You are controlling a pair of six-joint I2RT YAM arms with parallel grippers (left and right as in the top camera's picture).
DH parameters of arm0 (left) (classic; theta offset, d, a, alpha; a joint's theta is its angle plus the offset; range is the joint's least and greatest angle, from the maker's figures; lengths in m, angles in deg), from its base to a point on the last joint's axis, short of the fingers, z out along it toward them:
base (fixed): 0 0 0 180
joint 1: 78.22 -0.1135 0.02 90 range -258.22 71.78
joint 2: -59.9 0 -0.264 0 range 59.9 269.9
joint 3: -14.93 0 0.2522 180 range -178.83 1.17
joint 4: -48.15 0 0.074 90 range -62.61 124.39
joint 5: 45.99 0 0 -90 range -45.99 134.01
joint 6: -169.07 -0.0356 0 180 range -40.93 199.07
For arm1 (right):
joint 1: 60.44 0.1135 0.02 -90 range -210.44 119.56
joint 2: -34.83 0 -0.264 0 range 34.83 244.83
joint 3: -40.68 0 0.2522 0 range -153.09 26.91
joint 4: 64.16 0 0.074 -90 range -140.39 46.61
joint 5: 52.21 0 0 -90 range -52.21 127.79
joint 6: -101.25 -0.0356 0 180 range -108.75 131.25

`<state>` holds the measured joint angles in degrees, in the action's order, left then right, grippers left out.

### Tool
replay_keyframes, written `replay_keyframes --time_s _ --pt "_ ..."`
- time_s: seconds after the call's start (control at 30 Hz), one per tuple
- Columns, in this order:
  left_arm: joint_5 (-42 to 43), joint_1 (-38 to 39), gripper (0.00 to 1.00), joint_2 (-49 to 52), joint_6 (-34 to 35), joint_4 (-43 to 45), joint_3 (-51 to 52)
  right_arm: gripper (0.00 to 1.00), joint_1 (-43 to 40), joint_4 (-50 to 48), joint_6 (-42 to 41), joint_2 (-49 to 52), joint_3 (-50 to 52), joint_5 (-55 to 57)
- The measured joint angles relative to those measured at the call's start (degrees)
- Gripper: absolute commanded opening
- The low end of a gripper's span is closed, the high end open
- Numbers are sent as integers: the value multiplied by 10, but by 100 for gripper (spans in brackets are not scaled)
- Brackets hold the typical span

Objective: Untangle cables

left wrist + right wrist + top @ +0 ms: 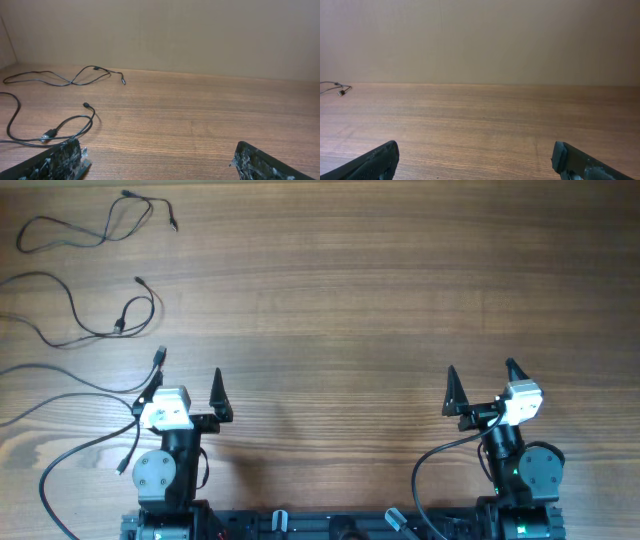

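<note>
black claws, two, both above wooden desk [350,280] | left claw [188,385] wide, empty | right claw [481,370] wide, empty | cables [120,327]: two thin loose strands, apart, far left of desk | more strands beside left claw, count unclear

Fig. The wooden table [340,310] at which I work, and the wall [190,35] behind it.
Seen from above, the table before me is brown wood, its grain running from left to right in lighter and darker bands, and it reaches the left, right and far edges of the view. In both my wrist views its far edge meets a plain beige wall that stands upright. At the far left of my left wrist view, a side panel [5,47] joins that wall in a corner.
</note>
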<state>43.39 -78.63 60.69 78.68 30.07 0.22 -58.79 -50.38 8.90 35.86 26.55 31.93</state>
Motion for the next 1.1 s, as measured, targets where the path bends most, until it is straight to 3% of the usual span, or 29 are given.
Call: replay_keyframes --time_s 1.1 --pt "0 0 100 0 -26 -2 0 100 0 0 0 0 0 0"
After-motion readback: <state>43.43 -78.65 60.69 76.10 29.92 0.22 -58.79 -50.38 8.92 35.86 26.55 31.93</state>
